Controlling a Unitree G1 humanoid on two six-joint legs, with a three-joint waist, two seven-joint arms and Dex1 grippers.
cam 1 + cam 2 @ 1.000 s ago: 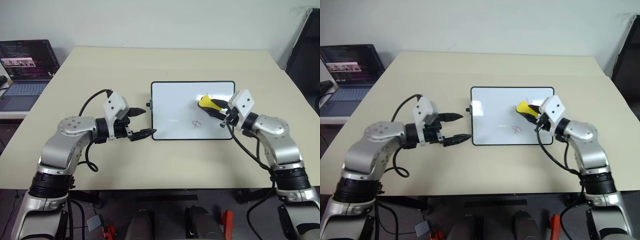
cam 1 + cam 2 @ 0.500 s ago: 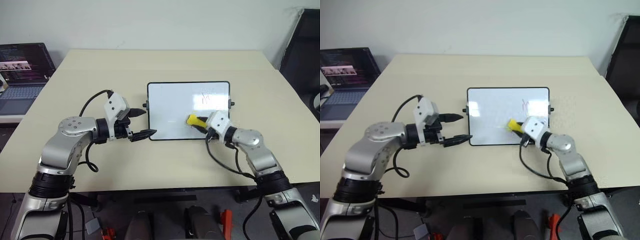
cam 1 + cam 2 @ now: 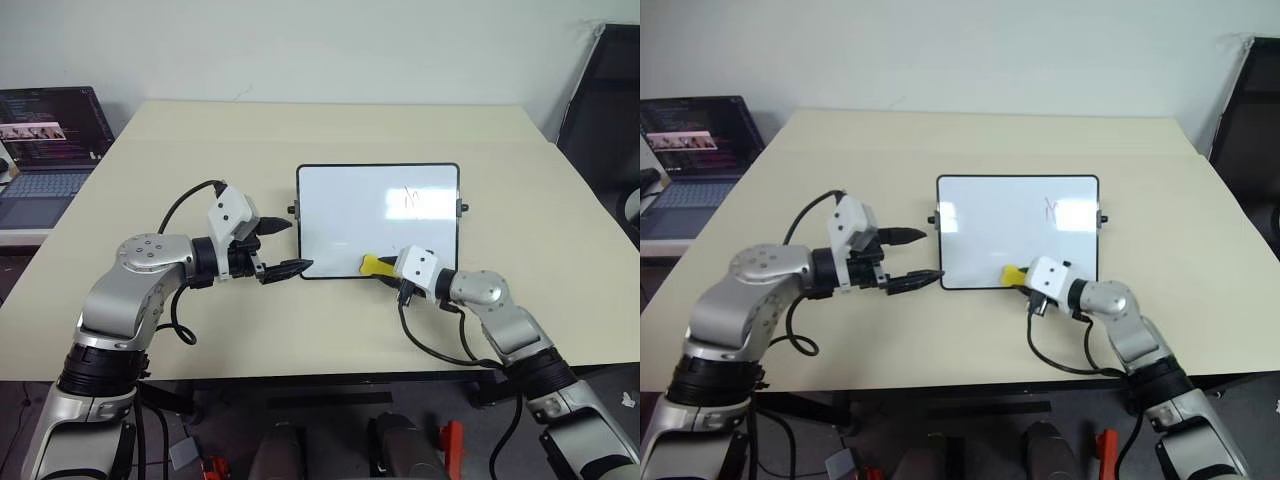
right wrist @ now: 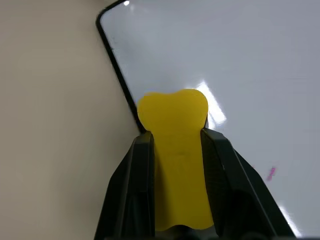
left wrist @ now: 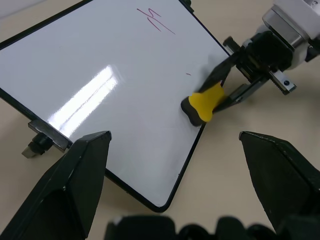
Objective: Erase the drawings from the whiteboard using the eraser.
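Laptop [image 3: 50,135] sits open on a side desk off the far left corner of the table [image 3: 330,125], well apart from the work. Left gripper [image 3: 283,246] hovers just off the left edge of the whiteboard [image 3: 350,210], fingers spread wide with nothing between them, near fingertip over the board's near left corner; same spot as a second ago. Nothing lies between it and the board. Whiteboard lies flat mid-table, black knobs on its short sides. One drawing [image 3: 409,195] is left, a thin red scribble toward the far right part; left wrist view also shows a tiny red speck [image 5: 188,74] just beyond the eraser. Right gripper [image 4: 176,145] is clamped tight on the eraser [image 3: 375,265], yellow block sticking out past the fingertips and sitting on the board's near edge, slightly right of centre. A second ago the eraser was up in the far right part of the board and a red scribble showed in the near-middle; half a second ago it was at that near-middle spot, and that scribble is now gone. Dark chair [image 3: 600,110] stands past the table's far right corner, clear of both arms.
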